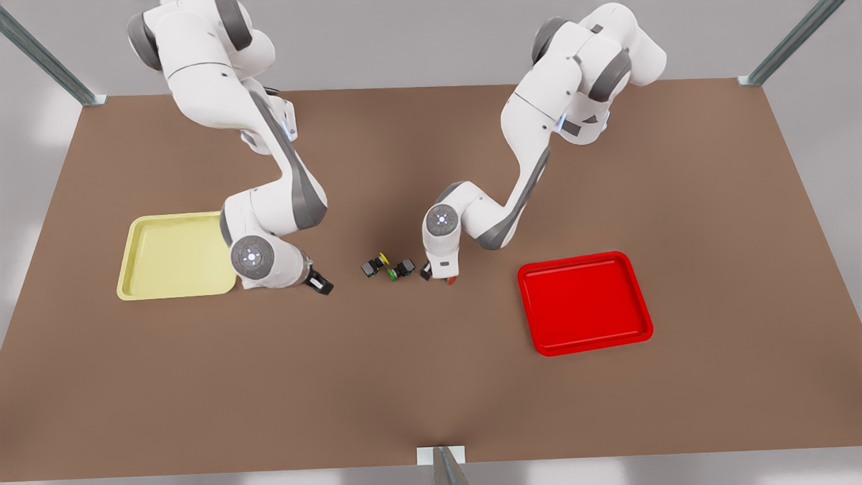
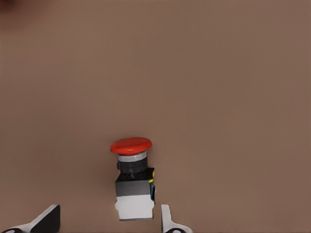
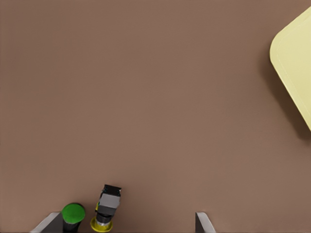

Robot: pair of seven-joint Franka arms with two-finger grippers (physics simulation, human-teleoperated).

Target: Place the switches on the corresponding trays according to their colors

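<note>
The left hand sits low at the bench centre, fingers spread either side of the red-capped switch, not yet pinching it. The right hand hovers near the yellow tray, open, with the yellow-capped switch and a green-capped switch to its left. The red tray lies further left. The switches look light, rigid and apt to tip, probably; the blocky body offers flatter faces than the round cap.
</note>
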